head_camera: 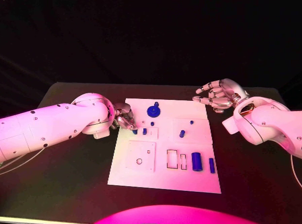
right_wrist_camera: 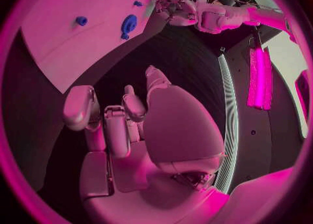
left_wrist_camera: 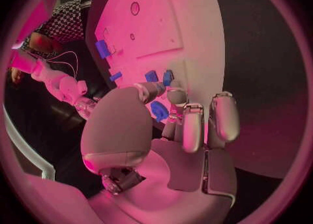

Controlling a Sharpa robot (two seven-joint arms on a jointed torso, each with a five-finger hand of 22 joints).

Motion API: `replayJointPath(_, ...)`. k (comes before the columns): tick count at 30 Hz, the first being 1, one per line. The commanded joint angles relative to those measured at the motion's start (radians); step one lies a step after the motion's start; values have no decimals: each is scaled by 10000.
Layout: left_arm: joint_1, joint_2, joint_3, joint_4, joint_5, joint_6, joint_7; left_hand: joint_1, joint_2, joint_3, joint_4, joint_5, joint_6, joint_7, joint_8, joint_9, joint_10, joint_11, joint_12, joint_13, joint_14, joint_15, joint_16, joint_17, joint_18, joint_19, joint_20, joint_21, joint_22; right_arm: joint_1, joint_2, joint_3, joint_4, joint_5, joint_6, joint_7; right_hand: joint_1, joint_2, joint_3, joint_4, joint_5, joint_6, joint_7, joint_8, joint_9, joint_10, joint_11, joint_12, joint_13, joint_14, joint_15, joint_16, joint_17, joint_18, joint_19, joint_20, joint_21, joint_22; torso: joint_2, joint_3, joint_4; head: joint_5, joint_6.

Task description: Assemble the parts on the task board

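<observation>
The board (head_camera: 165, 179), a flat white plate with cut-out slots, lies mid-table so both arms can reach it. Small blue parts lie on it: a round disc (head_camera: 154, 111), a stubby cylinder (head_camera: 196, 161). The left hand (head_camera: 123, 116) hovers at its left edge, fingers curled near small pegs; whether it grips one I cannot tell. The right hand (head_camera: 218, 95) waits off the far corner, fingers loosely apart and empty.

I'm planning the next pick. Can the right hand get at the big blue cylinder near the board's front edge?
Probably yes: the right hand hovers holding nothing off the board's far right corner, and the big blue cylinder lies uncovered on the task board.
</observation>
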Motion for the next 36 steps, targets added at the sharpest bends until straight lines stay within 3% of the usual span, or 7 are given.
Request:
replayJointPath(1,-30,-2,-13,51,-128,69,-53,26,-53,1815,-1773,29,91,-3,19,19,53,13,50,-15,817,-57,34,1862,-121,72,25,52,9,-10,0,3,14,-3,-2,122,-58,3,64,-17,56,66,-7,23,-11,-28,-50,-37,-7,657,-45,-29,949,154,-58,16,-50,-4,-1,-5,6,0,-3)
replayJointPath(27,-37,22,-13,111,-51,3,-48,-91,-87,1845,-1732,106,148,-23,-2,34,133,-2,78,42,822,-71,40,1872,-127,94,12,72,38,-19,-15,3,16,-2,0,122,-58,3,64,-17,56,66,-7,23,-11,-28,-50,-37,-7,657,-45,-29,949,154,-58,16,-50,-4,2,6,-6,-3,-14)
replayJointPath(31,-37,28,-13,92,106,-62,-35,-367,-88,1798,-1572,86,159,-69,-36,63,176,-28,39,11,814,-88,22,1840,-127,87,5,64,33,-20,-18,3,16,-1,-4,121,-57,1,78,-17,63,70,-9,23,-15,-43,-52,-50,-30,653,-47,-41,927,161,-72,15,-92,-25,-2,10,-3,-7,-14)
replayJointPath(36,-37,31,-14,61,287,-151,-22,-1131,-59,1231,-940,-55,257,-205,-139,94,232,-116,7,7,811,-159,12,1824,-126,80,-41,18,17,-20,-21,3,15,1,-7,122,-57,1,78,-17,63,70,-9,23,-15,-43,-52,-50,-30,653,-47,-41,927,161,-72,15,-92,-25,0,14,-3,-14,-17)
